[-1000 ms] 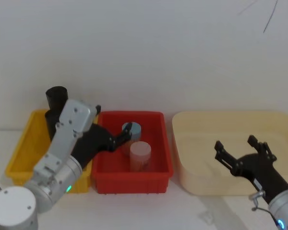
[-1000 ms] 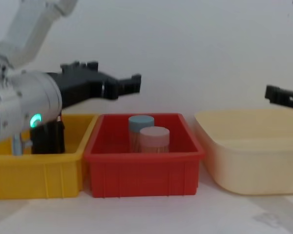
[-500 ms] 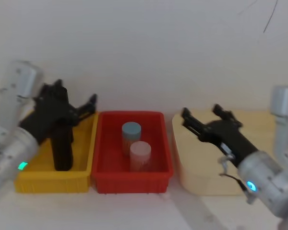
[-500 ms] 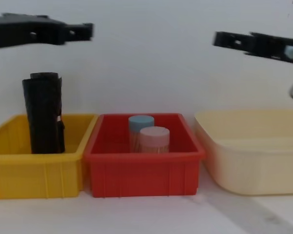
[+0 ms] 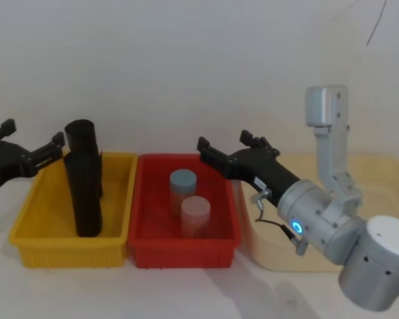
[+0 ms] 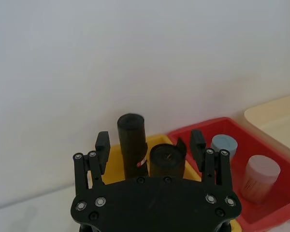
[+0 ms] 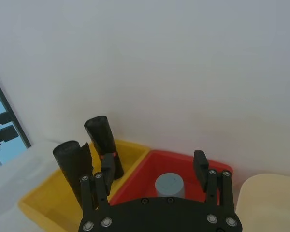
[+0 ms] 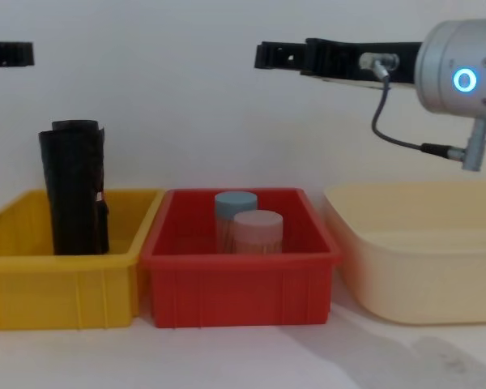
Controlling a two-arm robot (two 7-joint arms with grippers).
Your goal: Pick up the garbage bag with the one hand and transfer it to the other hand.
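Note:
The garbage bag (image 5: 86, 199) is the plain black roll standing upright at the front of the yellow bin (image 5: 33, 229); it also shows as the garbage bag (image 8: 74, 194), (image 6: 166, 162), (image 7: 72, 166). Behind it, nearer the wall, stands a second black roll (image 5: 80, 131) with a red-and-white sticker (image 7: 108, 155). My left gripper (image 5: 30, 136) hangs open and empty, left of the bin and higher than the rolls' tops; it shows again as the left gripper (image 8: 8, 53), (image 6: 150, 140). My right gripper (image 5: 224, 141) is open and empty, high over the red bin, pointing left, also seen as the right gripper (image 8: 263, 55), (image 7: 153, 162).
The red bin (image 5: 143, 249) in the middle holds a blue-lidded jar (image 5: 182, 181) and a pink-lidded jar (image 5: 195, 209). A cream tub (image 8: 413, 275) stands to the right. A white wall runs close behind all three containers.
My left gripper has pulled back from over the red bin to the left of the yellow bin. My right gripper has risen from the cream tub and swung left over the red bin.

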